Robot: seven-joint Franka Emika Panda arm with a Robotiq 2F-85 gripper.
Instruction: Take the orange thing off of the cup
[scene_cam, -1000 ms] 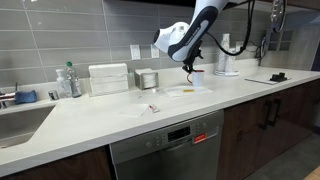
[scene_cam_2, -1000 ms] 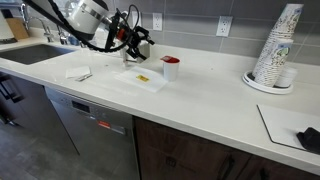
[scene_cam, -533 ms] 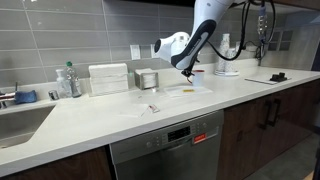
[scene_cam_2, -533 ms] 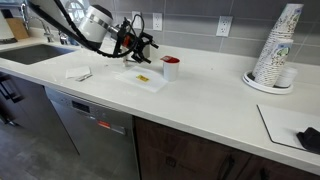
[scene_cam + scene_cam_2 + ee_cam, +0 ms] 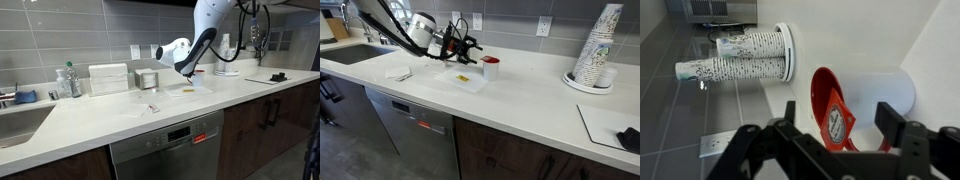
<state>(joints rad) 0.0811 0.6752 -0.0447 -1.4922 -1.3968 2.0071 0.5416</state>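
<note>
The cup [image 5: 491, 68] is a short white mug with a red rim, standing on the white counter. In the wrist view it [image 5: 885, 85] lies straight ahead. The orange thing [image 5: 836, 122] is a flat orange-red packet resting across the cup's rim; it also shows in an exterior view [image 5: 490, 59]. My gripper [image 5: 840, 118] is open and empty, with a finger on each side of the packet and just short of it. In both exterior views the gripper [image 5: 470, 47] [image 5: 190, 72] hangs close beside the cup, which is mostly visible in both of them.
A white sheet [image 5: 460, 80] with a small yellow packet lies in front of the cup. Tall stacks of pale cups [image 5: 595, 45] stand on a plate further along. A crumpled wrapper [image 5: 398, 73], a sink [image 5: 360, 52], a metal canister [image 5: 148, 78] and a bottle [image 5: 67, 80] are also here.
My gripper has moved closer to the cup, staying open. The cup and the orange thing have not moved.
</note>
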